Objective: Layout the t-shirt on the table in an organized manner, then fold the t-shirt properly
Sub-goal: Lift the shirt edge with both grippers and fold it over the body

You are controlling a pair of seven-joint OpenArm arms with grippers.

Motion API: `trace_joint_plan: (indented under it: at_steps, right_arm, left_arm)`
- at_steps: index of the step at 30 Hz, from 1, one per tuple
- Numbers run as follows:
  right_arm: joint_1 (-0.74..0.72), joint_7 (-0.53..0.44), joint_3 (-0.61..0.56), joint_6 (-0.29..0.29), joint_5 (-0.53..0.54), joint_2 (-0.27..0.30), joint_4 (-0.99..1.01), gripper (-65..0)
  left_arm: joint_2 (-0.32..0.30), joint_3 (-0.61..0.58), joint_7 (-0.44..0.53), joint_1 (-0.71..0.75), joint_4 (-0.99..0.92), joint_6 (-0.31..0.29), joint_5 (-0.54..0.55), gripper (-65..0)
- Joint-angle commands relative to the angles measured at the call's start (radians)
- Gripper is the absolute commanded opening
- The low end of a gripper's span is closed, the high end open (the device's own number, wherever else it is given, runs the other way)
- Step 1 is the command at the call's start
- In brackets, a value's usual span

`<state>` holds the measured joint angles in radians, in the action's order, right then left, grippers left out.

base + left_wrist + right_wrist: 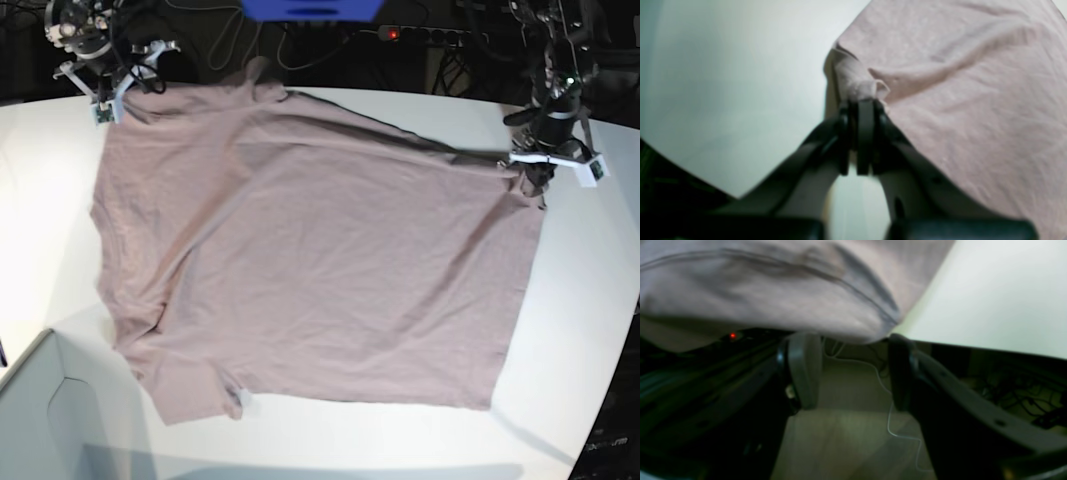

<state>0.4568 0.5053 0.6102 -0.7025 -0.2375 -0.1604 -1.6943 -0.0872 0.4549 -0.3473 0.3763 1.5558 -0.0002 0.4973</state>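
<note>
Far side of scene dark, cluttered with black cables (pixel 440 55) behind desk edge. Blue object (pixel 312 9) at far centre, cut by top border. Power strip (pixel 420 36) just right of it, small red light lit. Pale grey box corner (pixel 45 420) at near left. Right wrist view: beige floor (pixel 853 440) below, thin white cable (pixel 888 413) trailing across it, more dark cables (pixel 1023 400) tangled at right, red indicator light (pixel 732 336) glowing in dark at left. Light even, soft, from above; shadows faint.

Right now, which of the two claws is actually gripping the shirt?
The left claw: it is shut on a bunched corner of the shirt. The right claw stands open, holding nothing.
</note>
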Motion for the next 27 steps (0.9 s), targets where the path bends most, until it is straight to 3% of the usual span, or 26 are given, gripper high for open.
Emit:
trace_joint_plan:
  at_steps: [1, 15, 18, 22, 27]
  right_arm:
    - [-0.005, -0.015, 0.001, 0.004, 0.01, 0.003, -0.01, -32.4]
    - [-0.048, -0.015, 0.001, 0.004, 0.007, 0.003, 0.101, -34.1]
    - [-0.048, -0.017, -0.005, 0.004, 0.01, 0.014, 0.115, -43.1]
    - [-0.048, -0.017, 0.001, 0.004, 0.011, 0.017, 0.116, -65.0]
    - [-0.049, -0.017, 0.003, 0.004, 0.011, 0.025, 0.067, -65.0]
  left_arm:
    - [-0.009, 0.005, 0.021, 0.0, 0.015, -0.005, 0.001, -64.9]
    - [-0.004, 0.005, 0.023, 0.014, 0.016, -0.005, 0.001, -64.9]
    - [-0.004, 0.005, 0.023, 0.014, 0.019, -0.005, 0.001, -64.9]
    - [-0.004, 0.005, 0.023, 0.016, 0.021, -0.005, 0.001, -64.9]
    - [-0.006, 0.006, 0.023, 0.03, 0.039, -0.005, 0.001, -64.9]
